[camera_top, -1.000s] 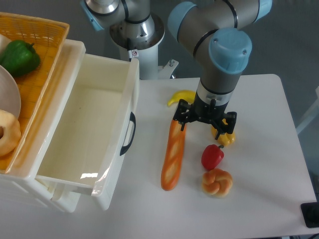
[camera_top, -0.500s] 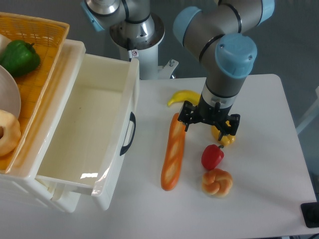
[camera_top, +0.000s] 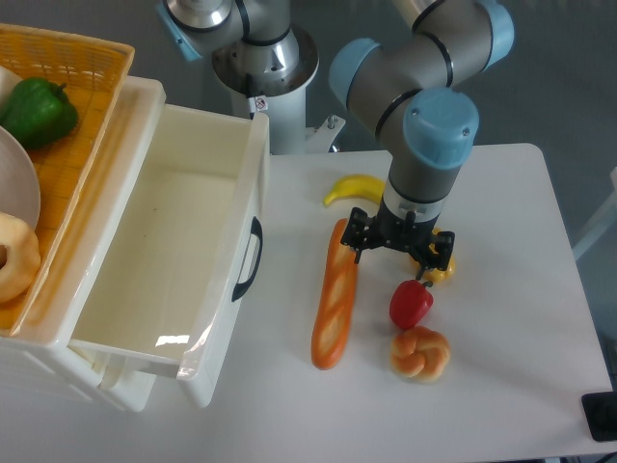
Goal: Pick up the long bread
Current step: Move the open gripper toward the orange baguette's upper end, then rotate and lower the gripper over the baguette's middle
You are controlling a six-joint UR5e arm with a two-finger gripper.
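Observation:
The long bread (camera_top: 335, 297) lies flat on the white table, an orange-golden baguette running from near the banana down toward the front. My gripper (camera_top: 398, 246) hangs just right of the bread's upper end, fingers pointing down and spread apart, with nothing between them. Its left finger sits close beside the bread's top, its right finger above the yellow pepper. No part of the bread is held.
A yellow banana (camera_top: 351, 188) lies behind the gripper. A yellow pepper (camera_top: 436, 267), a red pepper (camera_top: 411, 304) and a knotted roll (camera_top: 420, 353) sit right of the bread. An open white drawer (camera_top: 183, 251) and a basket with a green pepper (camera_top: 37, 111) stand at left.
The gripper drifted slightly right, then came back left and lowered a little beside the bread's upper end. The bread and other foods have not moved.

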